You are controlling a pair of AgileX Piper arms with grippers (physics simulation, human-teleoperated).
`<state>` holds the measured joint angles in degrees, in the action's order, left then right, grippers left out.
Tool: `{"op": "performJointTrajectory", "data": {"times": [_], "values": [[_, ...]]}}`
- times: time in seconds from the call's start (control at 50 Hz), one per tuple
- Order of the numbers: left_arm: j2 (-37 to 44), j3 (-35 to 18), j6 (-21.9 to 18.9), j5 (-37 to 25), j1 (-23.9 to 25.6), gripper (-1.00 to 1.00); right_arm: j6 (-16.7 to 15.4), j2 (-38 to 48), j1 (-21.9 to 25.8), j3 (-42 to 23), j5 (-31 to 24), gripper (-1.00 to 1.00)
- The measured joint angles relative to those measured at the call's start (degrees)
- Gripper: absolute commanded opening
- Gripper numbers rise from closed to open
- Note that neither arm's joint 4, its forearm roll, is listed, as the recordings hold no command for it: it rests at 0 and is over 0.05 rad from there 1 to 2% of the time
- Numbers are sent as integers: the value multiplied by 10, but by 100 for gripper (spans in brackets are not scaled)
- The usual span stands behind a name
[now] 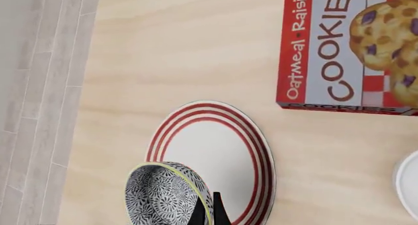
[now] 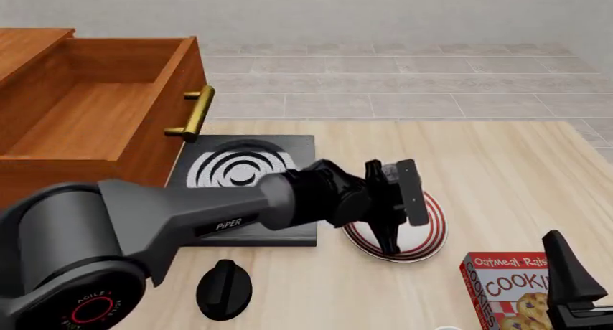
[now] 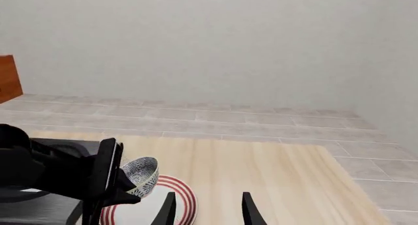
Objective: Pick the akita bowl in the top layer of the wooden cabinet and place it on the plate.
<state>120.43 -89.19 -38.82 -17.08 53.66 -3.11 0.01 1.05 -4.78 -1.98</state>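
The left tool (image 1: pixel 209 213) grips the bowl (image 1: pixel 166 193) by its rim, holding it tilted just above the plate (image 1: pixel 216 156) (red-ringed, on the tabletop (image 1: pixel 183 49)). The right tool (image 3: pixel 205 208) hangs by the cookie box, fingers apart, holding nothing. The top drawer (image 2: pixel 96 115) stands open.

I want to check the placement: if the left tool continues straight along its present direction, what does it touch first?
Probably the plate: the left tool, holding the akita bowl, points down at it. The remaining height is unclear.
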Motion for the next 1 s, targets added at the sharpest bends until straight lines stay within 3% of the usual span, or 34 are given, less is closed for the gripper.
{"op": "performJointTrajectory", "data": {"times": [0.58,1.0], "values": [[51,-28,0,-13,6,-100,-3,0,3,1,0,100],[115,-93,6,-31,3,-100,-9,0,3,3,0,100]]}}
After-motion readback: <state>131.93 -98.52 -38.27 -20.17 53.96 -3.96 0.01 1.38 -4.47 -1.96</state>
